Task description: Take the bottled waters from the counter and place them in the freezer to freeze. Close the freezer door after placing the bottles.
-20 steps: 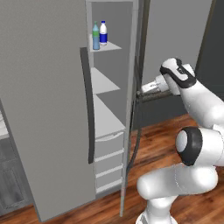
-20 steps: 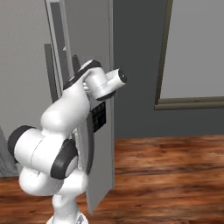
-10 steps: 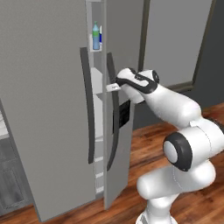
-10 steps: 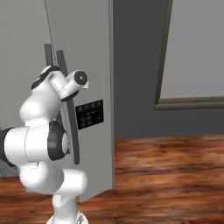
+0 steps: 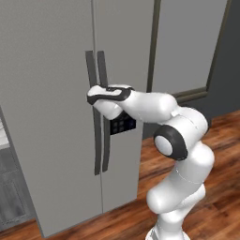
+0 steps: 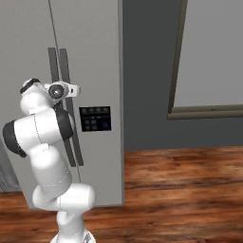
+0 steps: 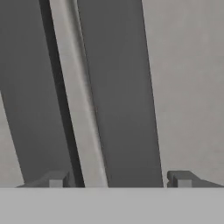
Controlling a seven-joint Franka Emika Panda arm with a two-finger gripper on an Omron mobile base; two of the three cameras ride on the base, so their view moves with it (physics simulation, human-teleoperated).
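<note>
Gripper [image 7: 116,179] fingers stand apart, one dark tip [image 7: 51,179] at each side of the seam between the two door handles, with nothing caught between them; the jaws are open. Seen from the left base camera, the hand [image 5: 104,96] presses close against the front of the freezer [image 5: 51,117], level with the upper part of the handles, and the white arm reaches to it from the lower right in a long bend. From the right base camera the same hand [image 6: 59,90] sits over the two bars, with the arm's elbow just below it.

Both freezer doors lie flush and shut, meeting at a thin vertical seam [image 5: 93,42]. The right-hand freezer door [image 5: 124,56] is a flat, matte, light-grey panel with a small dark control pad [image 6: 95,118] set into it below the hand. Two long dark bar handles [image 5: 101,154] run side by side down either side of the seam, narrow and straight; up close they show as smooth dark strips [image 7: 118,87] with a pale gap between them. Whether the finger tips touch the bars cannot be told.

To the right of the freezer, a dark grey wall carries a large pale panel in a brownish frame [image 6: 209,57]. The floor [image 6: 180,180] is glossy reddish-brown wood planking, open and bare to the right of the robot's white base. A strip of dark cabinet [image 5: 11,197] shows at the far left edge, beside the freezer.
</note>
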